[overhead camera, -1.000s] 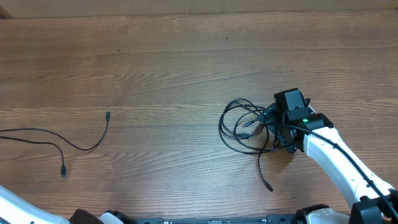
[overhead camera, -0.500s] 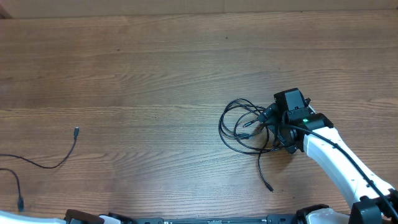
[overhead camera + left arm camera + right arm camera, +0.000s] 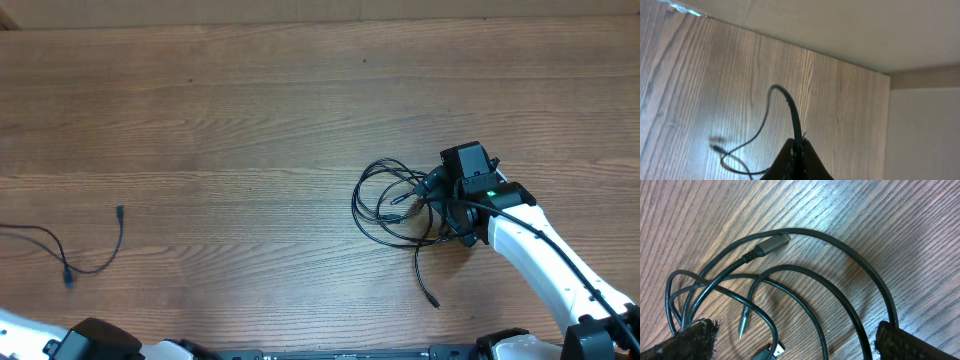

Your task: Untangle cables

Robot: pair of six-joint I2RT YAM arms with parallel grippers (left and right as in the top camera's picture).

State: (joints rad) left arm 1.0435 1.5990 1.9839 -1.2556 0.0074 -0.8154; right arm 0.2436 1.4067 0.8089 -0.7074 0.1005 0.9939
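Observation:
A bundle of thin black cables (image 3: pixel 392 203) lies looped together right of the table's middle, with one tail ending in a plug (image 3: pixel 434 301). My right gripper (image 3: pixel 440 206) stands open at the bundle's right edge. In the right wrist view its fingers (image 3: pixel 690 341) straddle several strands (image 3: pixel 805 287), with a silver plug (image 3: pixel 774 242) beyond them. One separate cable (image 3: pixel 85 268) lies at the far left. My left gripper (image 3: pixel 799 159) is shut on that cable (image 3: pixel 790 107), which arcs up from the jaws and trails down to a plug (image 3: pixel 715 147).
The wooden table (image 3: pixel 250 120) runs to a pale edge at the back. My left arm (image 3: pixel 95 342) shows at the bottom left corner and my right arm (image 3: pixel 540 260) reaches in from the bottom right. In the left wrist view the table's edge (image 3: pixel 850 62) and a pale floor show.
The separate cable has been drawn further left, toward the table's left edge, and now lies slacker. My left arm has shifted at the bottom left. The right gripper and the bundle have not moved.

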